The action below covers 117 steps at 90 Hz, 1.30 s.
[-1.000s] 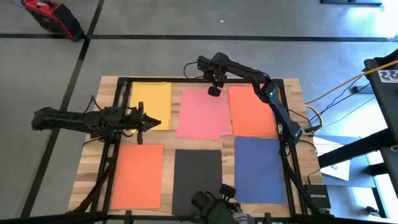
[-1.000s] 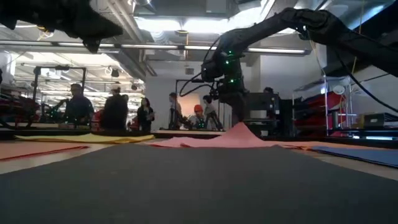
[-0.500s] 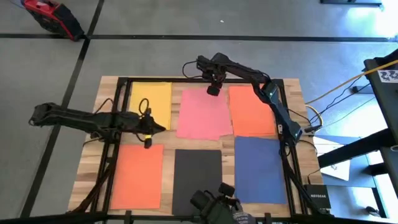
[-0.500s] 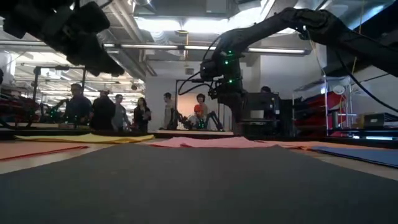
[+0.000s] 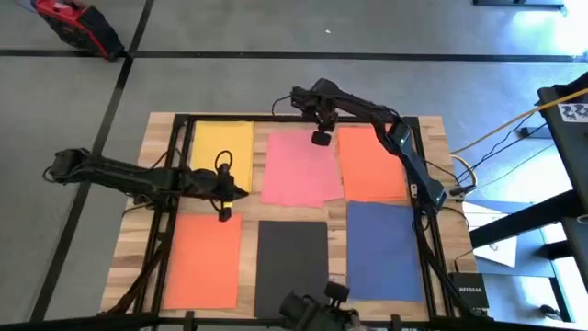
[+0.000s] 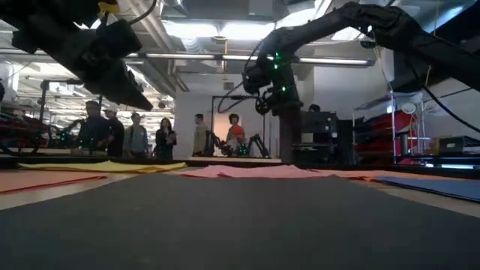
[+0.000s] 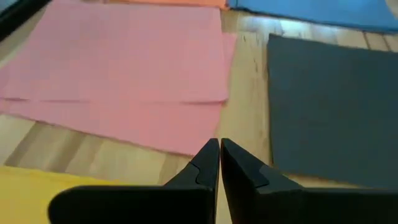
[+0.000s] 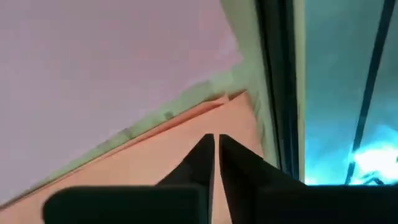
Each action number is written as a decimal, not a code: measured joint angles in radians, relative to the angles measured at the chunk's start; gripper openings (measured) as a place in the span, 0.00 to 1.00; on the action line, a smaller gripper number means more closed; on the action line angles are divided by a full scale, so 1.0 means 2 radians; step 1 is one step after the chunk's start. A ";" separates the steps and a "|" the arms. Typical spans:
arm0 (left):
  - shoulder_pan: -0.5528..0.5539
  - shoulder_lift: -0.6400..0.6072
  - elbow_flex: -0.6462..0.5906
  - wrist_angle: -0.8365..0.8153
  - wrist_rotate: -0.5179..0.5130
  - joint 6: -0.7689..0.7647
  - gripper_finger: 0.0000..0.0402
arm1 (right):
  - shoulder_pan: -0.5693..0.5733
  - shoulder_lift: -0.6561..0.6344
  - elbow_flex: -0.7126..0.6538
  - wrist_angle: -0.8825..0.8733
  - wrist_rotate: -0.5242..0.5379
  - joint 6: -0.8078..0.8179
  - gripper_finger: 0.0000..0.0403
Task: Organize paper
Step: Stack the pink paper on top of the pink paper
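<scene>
Six piles of paper lie flat on the wooden table (image 5: pixel 432 129), none in any holder: yellow pile (image 5: pixel 223 147) at 11 o'clock, pink pile (image 5: pixel 301 167) at 12, an orange pile (image 5: pixel 371 164) at 1, blue pile (image 5: pixel 384 248) at 5, black pile (image 5: pixel 291 267) at 6, another orange pile (image 5: pixel 202 259) at 7. The left gripper (image 5: pixel 241 192), clenched and empty, hovers between yellow and pink. The right gripper (image 5: pixel 321 139), also clenched on nothing, hangs over the pink pile's far corner.

matt pink paper (image 7: pixel 124 68), pale grained wooden tabletop (image 7: pixel 249 93), matt black sheet (image 7: pixel 329 106)
</scene>
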 joint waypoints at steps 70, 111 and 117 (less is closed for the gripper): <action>0.002 0.023 0.000 0.008 0.000 0.001 0.00 | 0.138 -0.037 -0.027 0.128 -0.070 0.018 0.00; 0.002 0.023 0.000 0.021 0.000 0.001 0.00 | 0.165 -0.263 -0.375 0.454 -0.068 0.073 0.00; 0.002 0.023 0.000 0.020 0.000 -0.001 0.00 | 0.172 -0.301 -0.430 0.497 -0.047 0.081 0.00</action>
